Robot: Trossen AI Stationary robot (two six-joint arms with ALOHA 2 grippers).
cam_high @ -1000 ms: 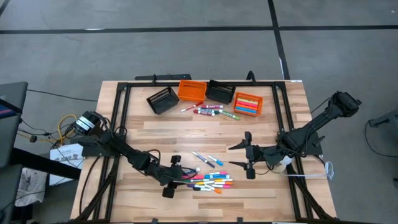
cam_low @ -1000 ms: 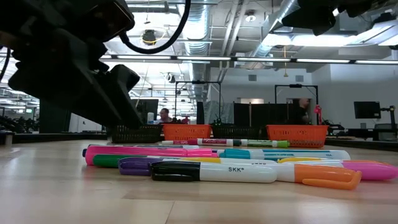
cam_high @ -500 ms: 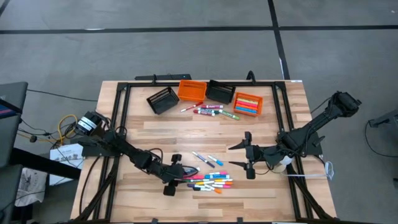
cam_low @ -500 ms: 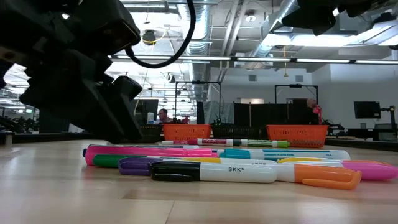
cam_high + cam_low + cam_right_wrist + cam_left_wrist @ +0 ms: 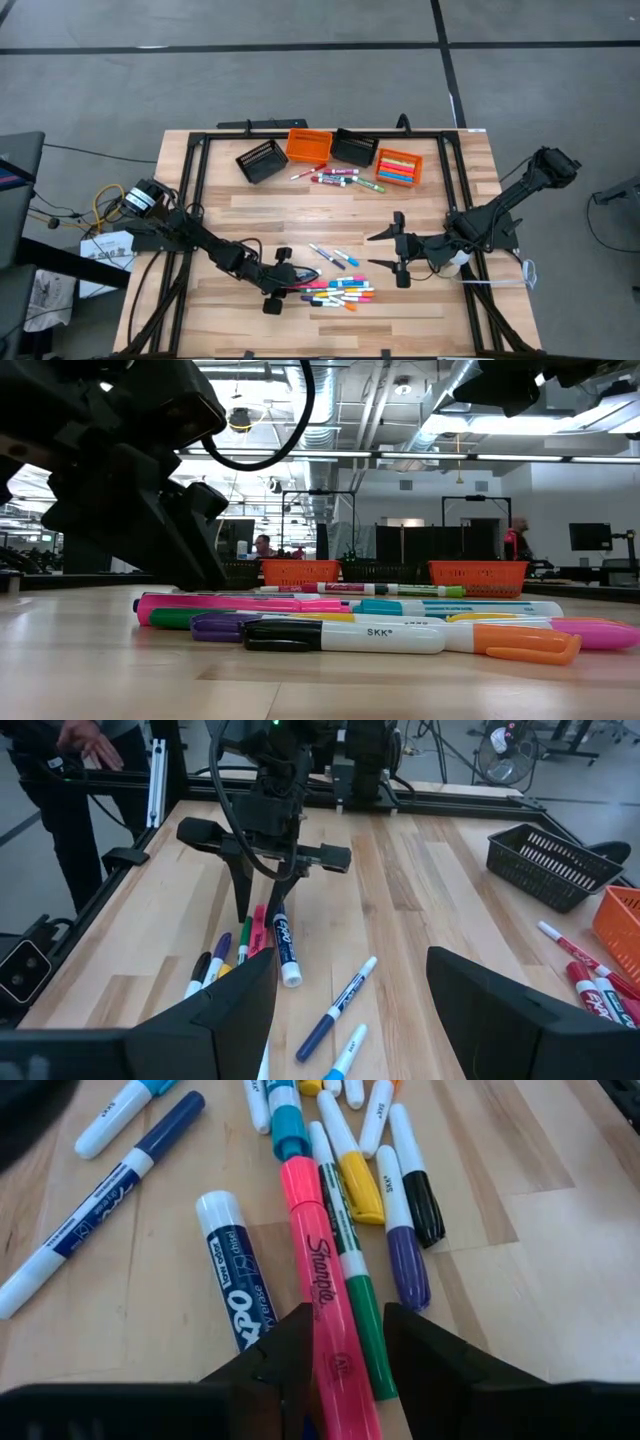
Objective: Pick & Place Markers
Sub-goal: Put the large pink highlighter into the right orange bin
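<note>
The left gripper (image 5: 290, 284) is low over the table (image 5: 250, 215), at the near pile of markers (image 5: 340, 292); its two fingers (image 5: 290, 1350) stand on either side of a pink marker (image 5: 322, 1295), with a little gap, so they are apart and not clamped on it; whether they touch it I cannot tell; just beside the pink marker, on one side, lies a green marker (image 5: 362, 1305), and on the other side a blue Expo marker (image 5: 235, 1270); past the fingertips lie more markers, purple, black, yellow and teal; the right gripper (image 5: 398, 250) waits on the other side of this pile, well apart from the left one, its fingers wide open and holding nothing; two loose blue markers (image 5: 333, 253) lie between the two grippers; far from both, at the back of the table, a second group of markers (image 5: 338, 177) lies in front of two black bins (image 5: 262, 161) and two orange bins (image 5: 308, 146).
</note>
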